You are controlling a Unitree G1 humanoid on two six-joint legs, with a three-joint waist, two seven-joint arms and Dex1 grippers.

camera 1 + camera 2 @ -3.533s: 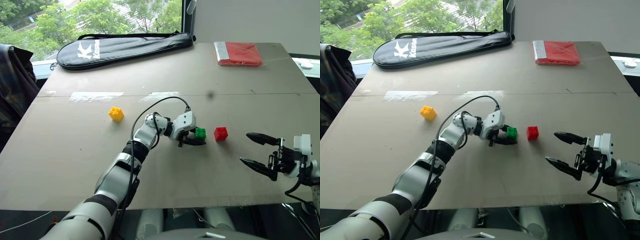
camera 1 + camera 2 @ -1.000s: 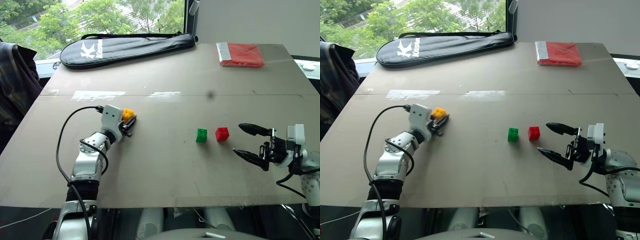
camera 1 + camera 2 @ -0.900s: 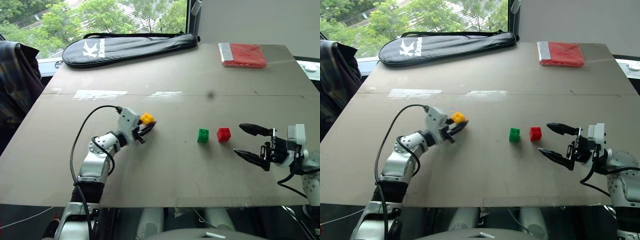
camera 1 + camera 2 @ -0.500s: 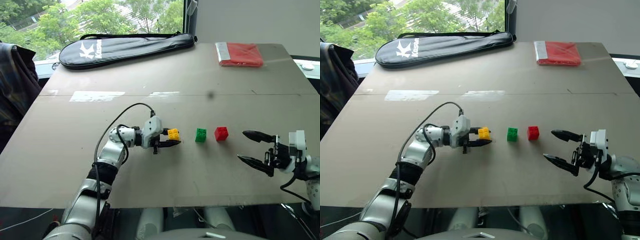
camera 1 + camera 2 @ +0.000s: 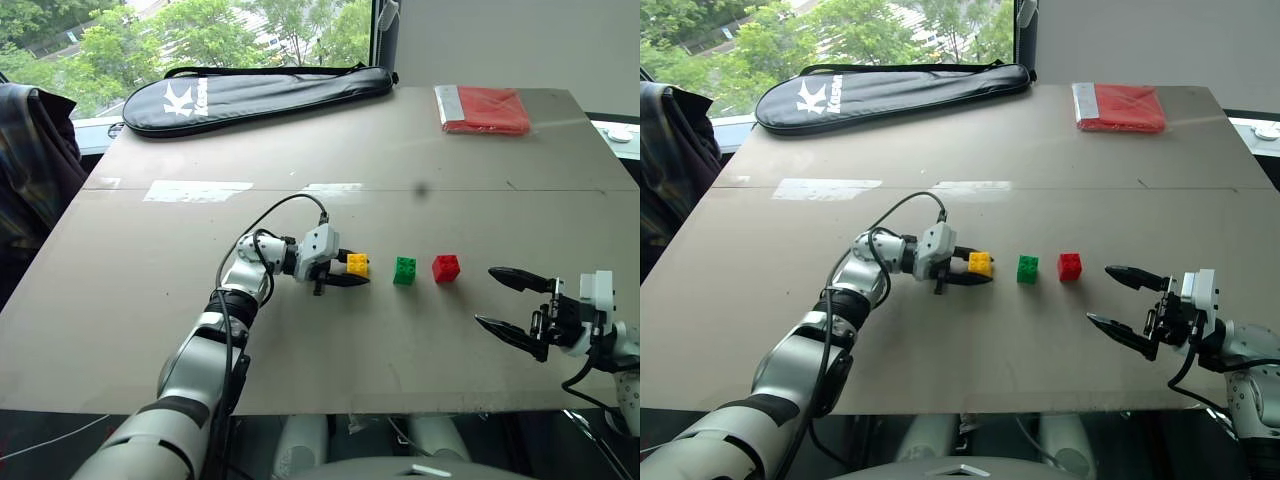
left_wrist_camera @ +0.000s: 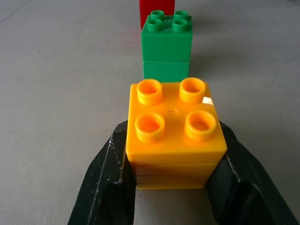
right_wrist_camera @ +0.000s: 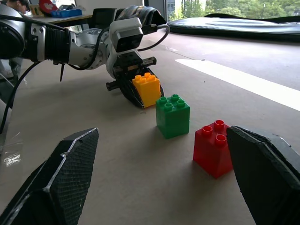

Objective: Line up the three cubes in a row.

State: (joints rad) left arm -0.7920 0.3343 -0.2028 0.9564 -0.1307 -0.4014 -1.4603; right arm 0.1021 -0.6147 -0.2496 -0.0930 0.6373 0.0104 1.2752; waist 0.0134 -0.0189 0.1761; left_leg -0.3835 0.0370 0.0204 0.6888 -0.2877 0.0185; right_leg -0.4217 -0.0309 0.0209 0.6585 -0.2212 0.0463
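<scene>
The three cubes stand in a line across the middle of the table: yellow cube (image 5: pixel 357 264), green cube (image 5: pixel 404 270), red cube (image 5: pixel 445 267). My left gripper (image 5: pixel 358 271) reaches in from the left and is shut on the yellow cube, one black finger (image 6: pixel 110 183) against each side. The yellow cube sits low at the table surface, a small gap from the green one. My right gripper (image 5: pixel 485 296) hovers open to the right of the red cube, holding nothing.
A black racket bag (image 5: pixel 260 95) lies along the far edge and a flat red packet (image 5: pixel 482 108) at the far right. Dark clothing (image 5: pixel 30 150) hangs off the left side. Two pale tape patches (image 5: pixel 195 190) mark the table's middle seam.
My left gripper carried the yellow cube rightward from the table's left part to just beside the green cube. The right gripper has stayed open in place.
</scene>
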